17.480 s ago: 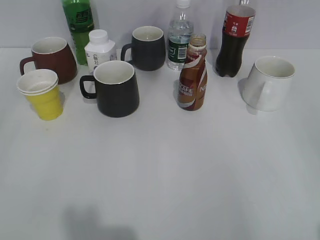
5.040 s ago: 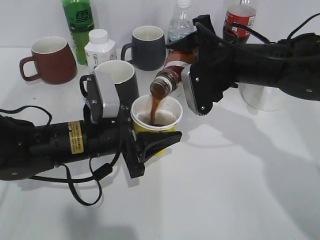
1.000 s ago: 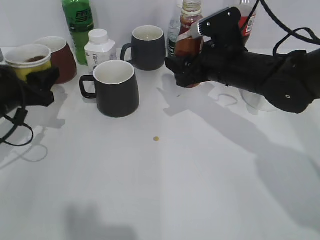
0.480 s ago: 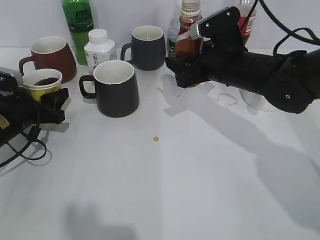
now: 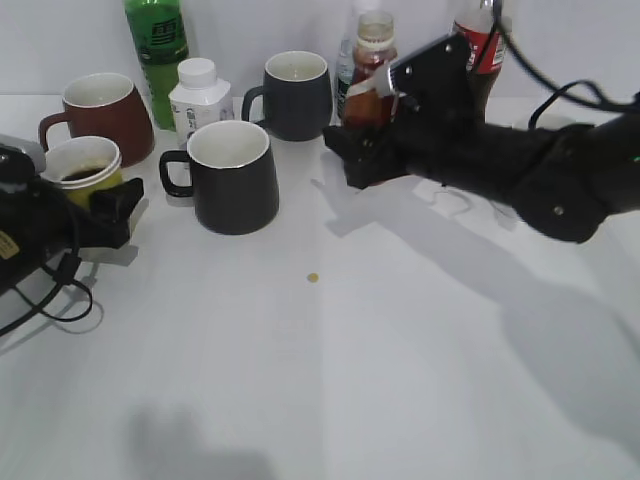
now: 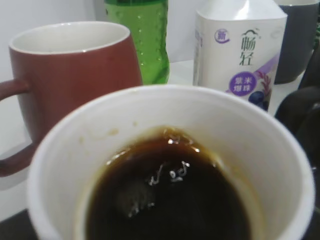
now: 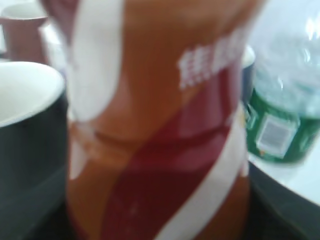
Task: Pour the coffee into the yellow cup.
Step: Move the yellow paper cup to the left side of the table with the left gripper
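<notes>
The yellow cup (image 5: 80,165) stands at the far left, next to a dark red mug, with dark coffee (image 6: 165,200) in it. My left gripper (image 5: 112,205) is shut on the cup; in the left wrist view the cup's white inside (image 6: 240,135) fills the frame and the fingers are hidden. The brown coffee bottle (image 5: 372,55) is upright at the back middle, its mouth open. My right gripper (image 5: 362,150) is shut on its lower body. The bottle's label (image 7: 160,125) fills the right wrist view, blurred.
A dark red mug (image 5: 100,112), green bottle (image 5: 157,50), white bottle (image 5: 198,95), black mug (image 5: 232,175) and dark grey mug (image 5: 295,95) stand at the back left. A cola bottle (image 5: 480,40) stands behind the right arm. A brown drop (image 5: 313,277) lies mid-table.
The left gripper came down with the yellow cup from a higher spot near the middle to beside the red mug. The right gripper shifted right and back with the bottle.
</notes>
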